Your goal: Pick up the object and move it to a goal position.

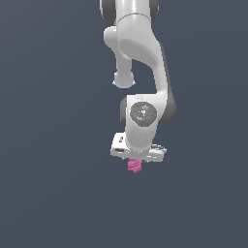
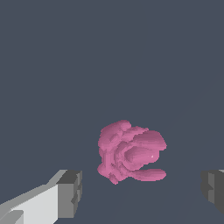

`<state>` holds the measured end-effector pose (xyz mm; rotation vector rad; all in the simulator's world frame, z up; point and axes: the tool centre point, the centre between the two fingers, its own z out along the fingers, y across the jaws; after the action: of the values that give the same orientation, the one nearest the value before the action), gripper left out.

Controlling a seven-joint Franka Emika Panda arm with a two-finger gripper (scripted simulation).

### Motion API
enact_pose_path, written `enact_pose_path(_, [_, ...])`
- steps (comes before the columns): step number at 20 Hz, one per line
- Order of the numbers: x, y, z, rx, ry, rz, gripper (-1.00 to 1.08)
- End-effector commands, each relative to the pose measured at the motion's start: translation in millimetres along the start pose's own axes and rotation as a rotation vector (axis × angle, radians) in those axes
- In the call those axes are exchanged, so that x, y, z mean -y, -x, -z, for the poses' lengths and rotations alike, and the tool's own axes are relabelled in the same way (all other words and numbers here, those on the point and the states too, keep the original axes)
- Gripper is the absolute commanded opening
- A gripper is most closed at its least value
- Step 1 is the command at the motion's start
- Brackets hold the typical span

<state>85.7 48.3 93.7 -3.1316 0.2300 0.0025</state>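
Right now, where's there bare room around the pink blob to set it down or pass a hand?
The grey surface is bare on every side of the pink blob. The only crowded spot is at the blob itself, under the open gripper, between its fingers.

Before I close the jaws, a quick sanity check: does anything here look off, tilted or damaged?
Nothing stands out. The pink blob sits whole between the open jaws of the gripper, with a gap on each side. It is lumpy, but shows no break. In the exterior view it lies just under the gripper.
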Motion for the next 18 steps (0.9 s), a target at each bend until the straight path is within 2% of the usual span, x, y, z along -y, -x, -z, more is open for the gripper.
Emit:
enact_pose_path(1, [0, -3, -3, -0.002, 0.001, -0.008, 1.0])
enact_pose_path(8, [0, -2, -9, -0.001, 0.001, -0.007, 1.0])
enact_pose_path(18, [0, -2, -53, -0.002, 0.001, -0.009, 1.0])
